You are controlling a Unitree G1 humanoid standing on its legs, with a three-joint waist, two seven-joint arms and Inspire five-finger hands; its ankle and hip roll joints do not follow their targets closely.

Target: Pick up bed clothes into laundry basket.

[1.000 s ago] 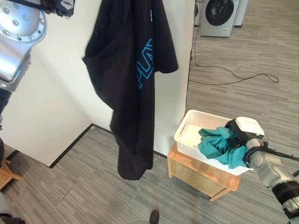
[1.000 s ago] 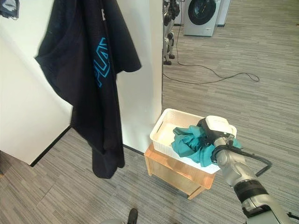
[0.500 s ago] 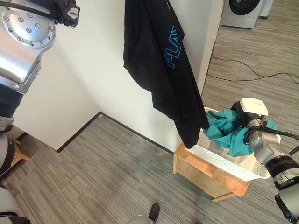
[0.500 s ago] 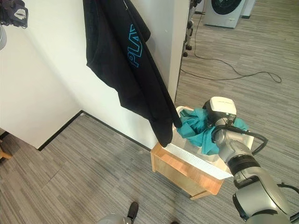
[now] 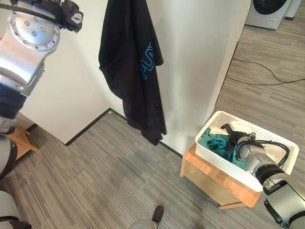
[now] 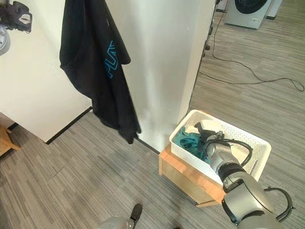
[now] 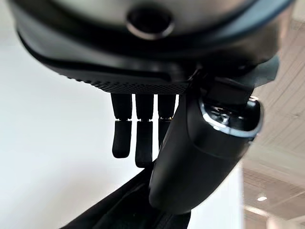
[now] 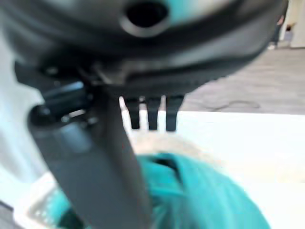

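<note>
A black garment with blue lettering hangs in the air against the white wall, held up from above by my raised left arm. In the left wrist view my left hand has its thumb pressed on the black cloth, pinching it against the fingers. A white laundry basket stands at the lower right. A teal cloth lies inside it. My right hand is down in the basket on top of the teal cloth, its fingers straight and reaching past the cloth.
The basket rests on a low wooden stool beside the corner of a white wall. A washing machine stands at the far back right. A wooden piece sits at the left edge. Grey plank floor lies in front.
The view has shifted. The teal cloth went from bunched above the rim down into the basket, my right hand with it. The black garment swung back to the left, away from the basket.
</note>
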